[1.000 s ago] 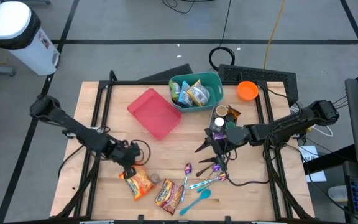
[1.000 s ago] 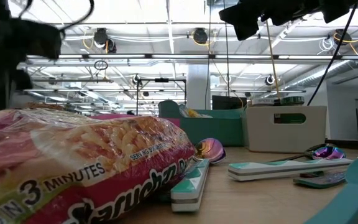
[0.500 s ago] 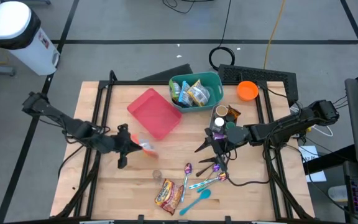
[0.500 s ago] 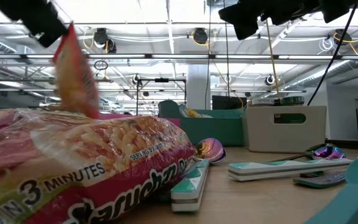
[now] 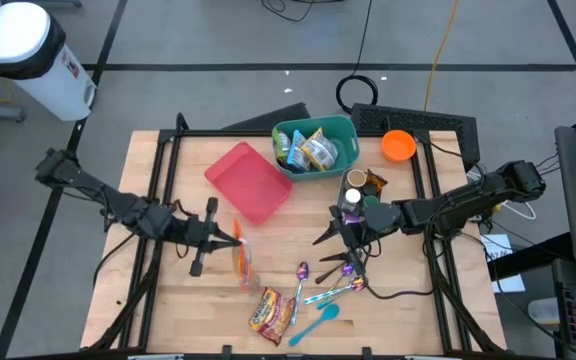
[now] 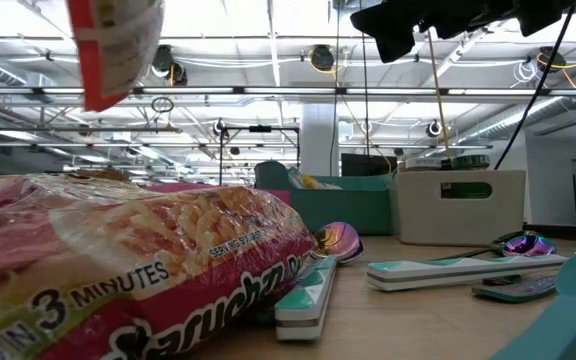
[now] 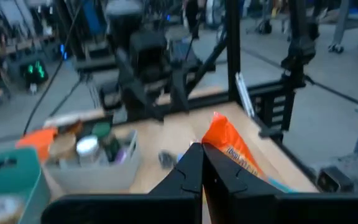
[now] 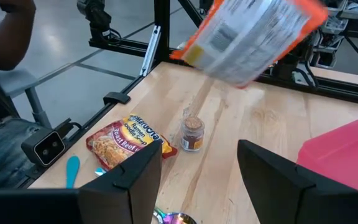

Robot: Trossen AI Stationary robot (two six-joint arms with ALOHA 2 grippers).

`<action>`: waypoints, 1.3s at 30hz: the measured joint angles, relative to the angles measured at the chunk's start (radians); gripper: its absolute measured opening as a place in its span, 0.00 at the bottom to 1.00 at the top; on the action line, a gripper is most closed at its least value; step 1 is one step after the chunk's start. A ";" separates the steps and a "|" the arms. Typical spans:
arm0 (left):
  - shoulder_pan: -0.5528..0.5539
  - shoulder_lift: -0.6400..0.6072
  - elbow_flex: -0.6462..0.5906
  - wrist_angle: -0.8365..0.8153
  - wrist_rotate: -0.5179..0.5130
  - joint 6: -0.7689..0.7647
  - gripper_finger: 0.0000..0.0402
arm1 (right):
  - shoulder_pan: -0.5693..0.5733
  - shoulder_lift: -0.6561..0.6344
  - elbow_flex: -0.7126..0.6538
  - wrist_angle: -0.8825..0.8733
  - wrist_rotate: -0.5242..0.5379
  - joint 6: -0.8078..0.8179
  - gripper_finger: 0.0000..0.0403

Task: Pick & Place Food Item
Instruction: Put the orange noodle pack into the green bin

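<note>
Two snack packets were out of the bin: one orange packet [image 5: 240,256] held aloft and one ramen packet [image 5: 271,311] lying at the near edge. There was one pink tray [image 5: 249,181], one teal bin [image 5: 314,146] holding several packets, one orange bowl [image 5: 398,146], one small spice jar [image 8: 192,134], one teal spoon [image 5: 318,321], and two robot arms
</note>
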 joint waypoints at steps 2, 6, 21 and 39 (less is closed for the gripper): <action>0.014 0.020 0.000 0.049 0.019 0.032 0.01 | 0.000 0.000 0.000 0.000 0.000 0.000 0.50; 0.051 0.065 0.000 0.126 0.052 0.069 0.01 | 0.000 0.000 0.000 0.000 0.000 0.000 0.50; 0.165 0.315 0.144 0.153 0.232 0.012 0.00 | -0.001 0.000 0.000 0.015 0.000 0.036 0.50; 0.168 0.428 0.260 -0.052 0.179 -0.017 0.01 | -0.002 0.006 0.000 -0.053 0.106 0.054 0.50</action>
